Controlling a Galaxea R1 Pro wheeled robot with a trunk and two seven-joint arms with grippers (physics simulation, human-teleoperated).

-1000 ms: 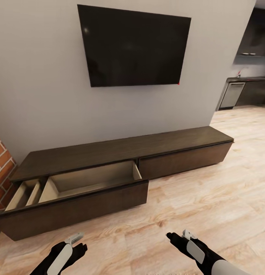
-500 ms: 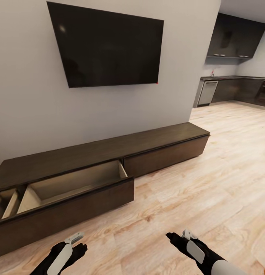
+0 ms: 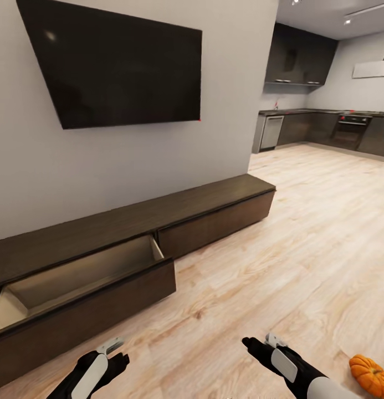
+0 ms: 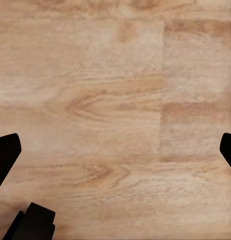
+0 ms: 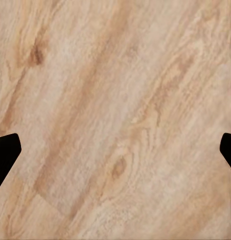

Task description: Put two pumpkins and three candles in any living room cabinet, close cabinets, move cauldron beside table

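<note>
Both arms low in front of me, nothing held. Left tool has its fingers apart, empty, bare floor planks under it. Right tool same: fingers spread wide, nothing between them, only wood grain below

Pumpkin on the floor just beside my right forearm, low right corner of head view, cut off by the frame edge. Orange, ribbed, looks upright, can't see the stem. Second pumpkin, candles, cauldron: none spotted here

Cabinet runs along the wall ahead and to my left. Its left drawer is pulled out, pale lining showing, looks empty from here. Right drawer front is flush. TV on the wall above it, kitchen far off on the right

My read: I'm in the fetch step, drawer ready, first pumpkin not yet picked. Next I'd turn the base right to centre the pumpkin, get closer, lower the right tool over it with fingers spread past the ribs, then clamp. It's round, so it could roll if I nudge it off-centre
</note>
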